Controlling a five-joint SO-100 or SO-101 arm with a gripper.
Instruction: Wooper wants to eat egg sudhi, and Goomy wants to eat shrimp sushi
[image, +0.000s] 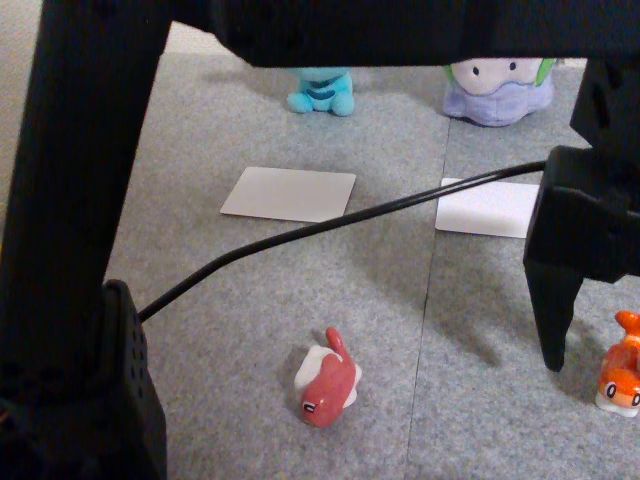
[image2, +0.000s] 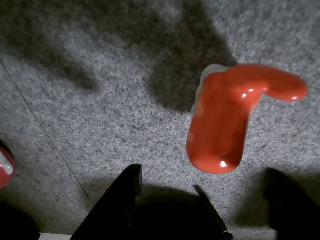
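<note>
The shrimp sushi (image2: 223, 125), a glossy orange toy with an upturned tail, lies on the grey carpet just ahead of my gripper (image2: 205, 212). The gripper is open, its two black fingers standing wide short of the toy and holding nothing. In the fixed view the shrimp sushi (image: 622, 366) sits at the right edge, with one black finger (image: 553, 335) pointing down just left of it. Wooper (image: 321, 90), the light-blue plush, sits at the back centre. Goomy (image: 497, 92), the lavender plush, sits at the back right. The egg sushi is out of view.
A dark red toy (image: 327, 381) lies on the carpet at front centre and shows at the wrist view's left edge (image2: 4, 169). Two white cards (image: 290, 193) (image: 488, 207) lie in front of the plushes. A black cable (image: 300, 232) crosses mid-air, and the arm's body (image: 80, 250) blocks the left.
</note>
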